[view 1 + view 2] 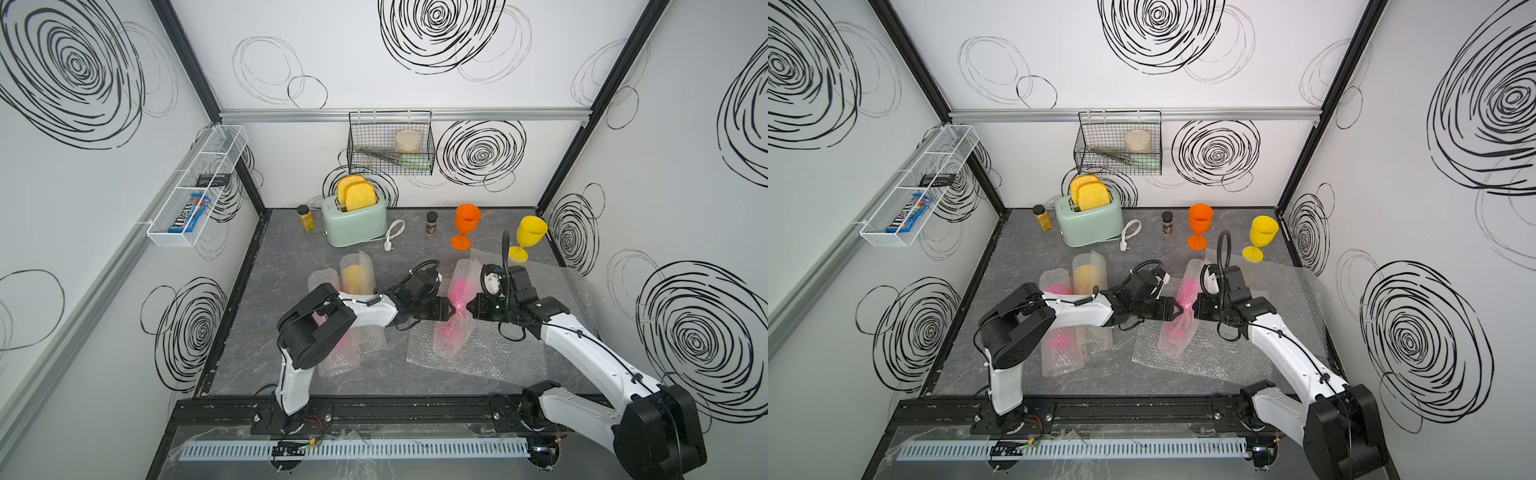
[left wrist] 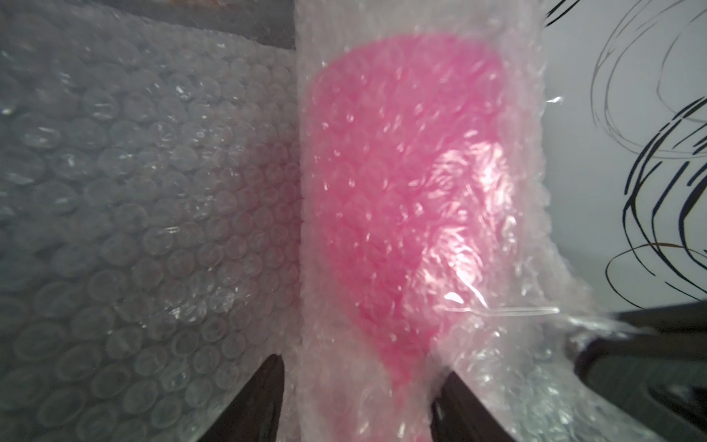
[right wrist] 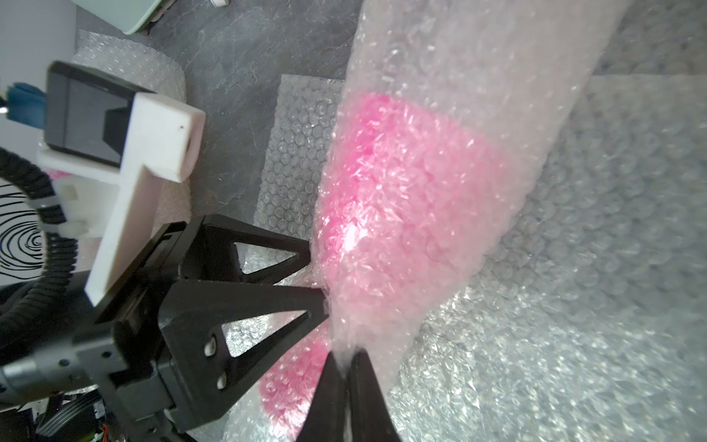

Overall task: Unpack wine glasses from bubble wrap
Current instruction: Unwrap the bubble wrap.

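A hot pink wine glass lies on its side mid-table inside a tube of bubble wrap. My left gripper is shut on the wrapped glass near its stem. From the opposite side, my right gripper is shut on a fold of the wrap. An orange glass and a yellow glass stand bare at the back right. A wrapped yellow glass and a wrapped pink one lie by the left arm, partly hidden by it.
Flat bubble wrap sheets cover the table's right half. At the back stand a mint toaster with its plug, and two spice jars. A wire basket hangs on the back wall.
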{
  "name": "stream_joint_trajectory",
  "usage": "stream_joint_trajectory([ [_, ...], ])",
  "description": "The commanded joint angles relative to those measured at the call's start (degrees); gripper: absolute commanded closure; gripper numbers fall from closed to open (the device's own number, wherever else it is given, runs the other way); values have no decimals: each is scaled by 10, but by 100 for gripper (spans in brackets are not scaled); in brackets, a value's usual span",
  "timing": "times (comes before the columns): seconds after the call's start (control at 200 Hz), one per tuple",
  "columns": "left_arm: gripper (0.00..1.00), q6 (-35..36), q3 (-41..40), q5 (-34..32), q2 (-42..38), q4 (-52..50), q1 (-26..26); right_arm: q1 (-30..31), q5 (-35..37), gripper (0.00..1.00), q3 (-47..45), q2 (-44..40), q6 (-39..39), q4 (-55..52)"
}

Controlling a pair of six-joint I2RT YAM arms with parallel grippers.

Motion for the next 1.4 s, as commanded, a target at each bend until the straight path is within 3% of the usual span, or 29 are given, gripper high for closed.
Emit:
stream_joint_trajectory([
  [0.0, 38, 5, 2, -14, 19, -37, 2, -9, -14, 92, -4, -18, 1, 22],
  [0.055, 38, 5, 2, -15, 17, -36, 2, -8, -15, 90, -11, -17, -8, 28],
  [0.175, 38, 8, 4, -16, 15, -38, -1, 5, 2, 76, -16, -1, -21, 28],
  [0.32, 38, 10, 7, -18, 16, -40, -4, 40, 67, 68, 8, 38, -28, 4],
  [0.746, 38, 11, 4, -18, 13, -36, -6, 150, 222, 61, 121, 124, -36, -81],
  [0.991, 39, 5, -18, -15, -10, -9, -5, 188, 295, 60, 153, 174, -40, -117],
  [1.216, 39, -17, -52, 11, -33, 36, 4, 190, 310, 62, 148, 190, -39, -118],
  [1.396, 39, -32, -74, 28, -48, 67, 14, 179, 300, 69, 129, 170, -35, -114],
])
